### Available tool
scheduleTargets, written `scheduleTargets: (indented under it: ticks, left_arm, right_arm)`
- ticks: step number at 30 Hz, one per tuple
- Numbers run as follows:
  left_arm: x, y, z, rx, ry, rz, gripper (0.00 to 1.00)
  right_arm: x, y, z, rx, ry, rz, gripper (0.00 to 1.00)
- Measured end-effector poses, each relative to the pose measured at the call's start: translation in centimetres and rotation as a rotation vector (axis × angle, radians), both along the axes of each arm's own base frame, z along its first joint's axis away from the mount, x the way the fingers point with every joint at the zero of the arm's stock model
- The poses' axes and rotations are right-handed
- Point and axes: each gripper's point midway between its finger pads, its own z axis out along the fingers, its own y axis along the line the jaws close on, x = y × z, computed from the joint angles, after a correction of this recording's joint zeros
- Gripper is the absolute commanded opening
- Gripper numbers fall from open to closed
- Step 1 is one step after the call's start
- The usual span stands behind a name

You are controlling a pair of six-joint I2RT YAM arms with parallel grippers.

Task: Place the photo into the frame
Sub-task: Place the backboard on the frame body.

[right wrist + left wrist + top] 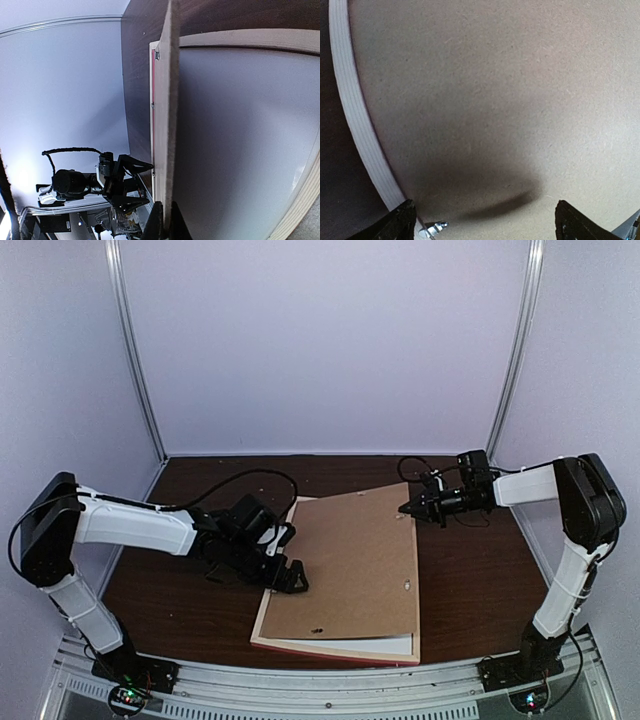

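The frame (266, 608) lies face down on the table, with pale wood back edges and a thin red lip along its near side. A plain brown backing board (350, 560) covers it, raised at the far right corner. My right gripper (408, 508) is shut on that corner; in the right wrist view its fingers (156, 222) pinch the board's edge (167, 100). My left gripper (290, 575) is open, low over the board (495, 90) near the frame's left edge (355, 115). The photo is hidden; only a white sheet (240, 140) shows under the board.
A small metal tab (434, 228) sticks out at the frame's left edge near my left fingers (400, 222). Pale walls enclose the dark brown table (470, 580) on three sides. My left arm (115, 180) shows beyond the lifted board.
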Motion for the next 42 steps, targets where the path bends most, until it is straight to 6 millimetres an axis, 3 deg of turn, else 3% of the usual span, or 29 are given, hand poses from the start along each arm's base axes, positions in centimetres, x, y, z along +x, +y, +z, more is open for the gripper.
scheduleTargets:
  ticks: [8,24,42]
  left_arm:
    - [0.3,-0.9,-0.5,0.005,0.008,-0.035,0.96]
    - [-0.2,-0.8,-0.7,0.04,0.005,-0.046,0.93]
    - [-1.2,-0.4,-1.1,0.081,0.015,-0.039,0.83]
  right_arm:
    - [0.0,0.0,-0.1,-0.005,-0.007,0.004,0.0]
    - [0.0,-0.1,-0.1,-0.007,-0.012,0.004,0.0]
    - [0.1,-0.1,-0.3,-0.013,-0.011,0.0,0.0]
